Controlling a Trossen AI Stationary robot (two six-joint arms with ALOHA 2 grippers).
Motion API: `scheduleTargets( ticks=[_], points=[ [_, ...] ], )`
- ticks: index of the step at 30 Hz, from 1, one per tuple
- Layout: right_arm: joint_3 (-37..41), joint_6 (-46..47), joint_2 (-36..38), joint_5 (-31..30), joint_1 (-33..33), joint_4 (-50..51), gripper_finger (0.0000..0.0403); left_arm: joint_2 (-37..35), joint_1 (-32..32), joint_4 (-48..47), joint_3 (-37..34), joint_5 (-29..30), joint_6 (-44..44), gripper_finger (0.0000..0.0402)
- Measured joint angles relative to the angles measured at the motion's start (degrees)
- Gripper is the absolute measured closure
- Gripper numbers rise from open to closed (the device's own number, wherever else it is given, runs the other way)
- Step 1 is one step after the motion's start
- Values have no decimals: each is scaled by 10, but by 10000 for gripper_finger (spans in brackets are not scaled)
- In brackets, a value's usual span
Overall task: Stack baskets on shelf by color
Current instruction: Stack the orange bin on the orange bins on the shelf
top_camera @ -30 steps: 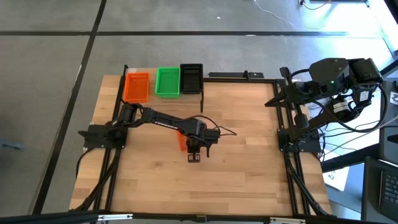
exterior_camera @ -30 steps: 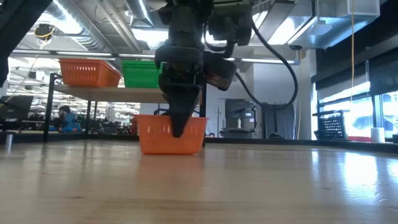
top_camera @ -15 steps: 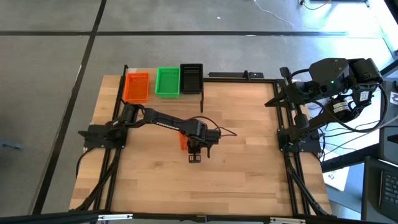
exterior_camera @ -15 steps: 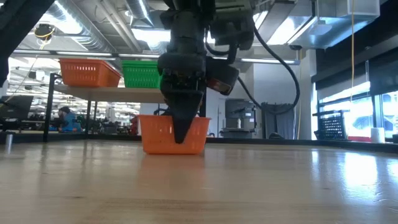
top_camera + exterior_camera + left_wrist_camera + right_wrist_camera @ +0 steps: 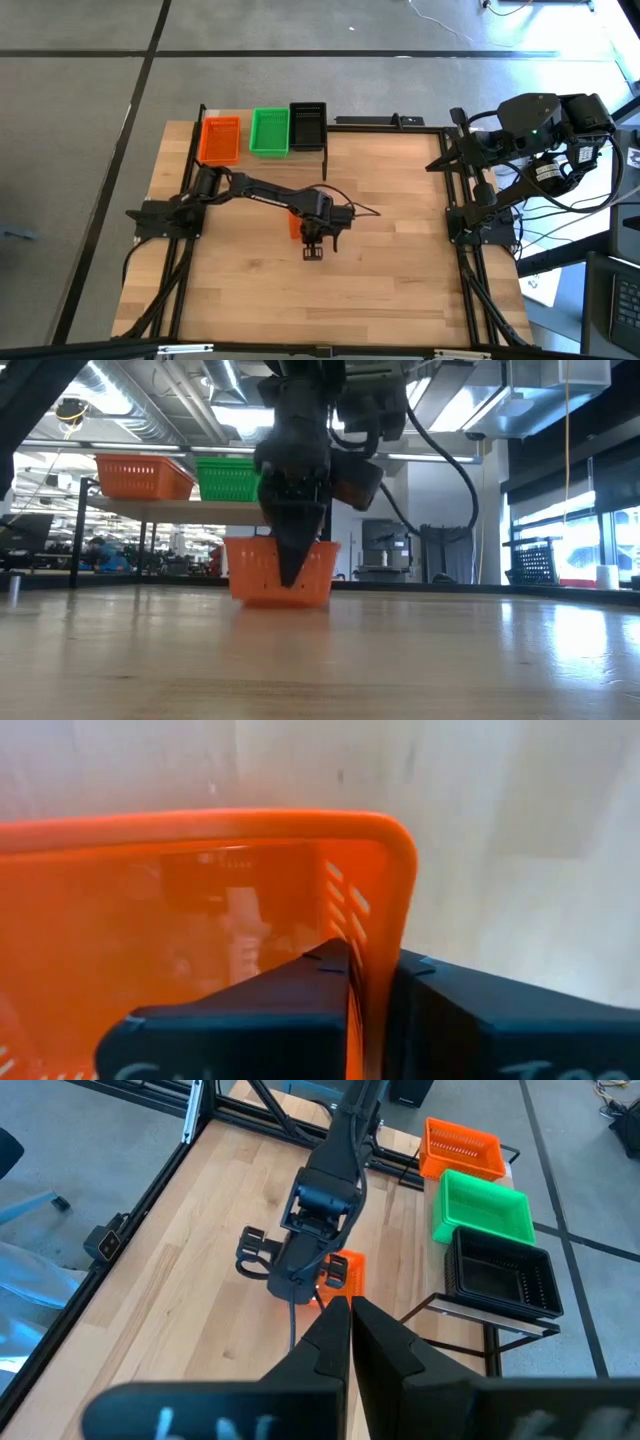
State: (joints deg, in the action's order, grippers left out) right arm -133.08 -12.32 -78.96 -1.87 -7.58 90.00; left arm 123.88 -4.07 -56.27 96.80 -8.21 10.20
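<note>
My left gripper (image 5: 291, 572) stands at the middle of the table, pointing down, shut on an orange lattice basket (image 5: 262, 572) (image 5: 293, 226), which also shows beside the gripper in the high view. The shelf (image 5: 330, 124) stands along the table's far edge, left of centre. It carries an orange basket (image 5: 220, 140), a green basket (image 5: 269, 132) and a black basket (image 5: 307, 126) side by side, resting on their bottoms. My right gripper (image 5: 350, 1325) is shut and empty, held high over the table's right edge. My left gripper pinches one side wall of the orange basket (image 5: 366, 982) just under its rim, near a rounded corner (image 5: 400, 860). One finger (image 5: 300, 990) is inside the basket and one finger (image 5: 470, 1005) outside. The fingers come from above, pointing down. The basket stays upright; whether its bottom is clear of the table, I cannot tell.
Black frame rails (image 5: 462, 215) run along the table's left and right sides, with the arm bases mounted on them. Bare wooden tabletop (image 5: 400, 270) lies between the held basket and the shelf and toward the near edge.
My left gripper has just closed on the orange basket. The basket sits about as high as it did a second ago. My right arm has kept still.
</note>
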Motion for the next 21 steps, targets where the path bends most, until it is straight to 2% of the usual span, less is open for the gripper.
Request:
scheduleTargets(
  ticks=[3, 6, 11, 16, 18, 21],
  points=[
    [0, 0, 0, 0, 0, -2, 389, -10, -2, -32, 18, -16, -20, 401],
    [0, 0, 0, 0, 0, -6, 389, -18, -8, -83, 54, -38, -89, 401],
    [0, -1, 0, 0, 0, -10, 389, -19, -9, -190, 149, -111, -166, 401],
    [0, -1, 0, 0, 0, -10, 389, -20, -23, -275, 261, -94, -184, 401],
    [0, -2, 0, 0, 0, -10, 389, -20, -26, -306, 311, -93, -169, 401],
    [0, -2, 0, 0, 0, -10, 389, -21, -28, -339, 381, -60, -132, 401]
  ],
)
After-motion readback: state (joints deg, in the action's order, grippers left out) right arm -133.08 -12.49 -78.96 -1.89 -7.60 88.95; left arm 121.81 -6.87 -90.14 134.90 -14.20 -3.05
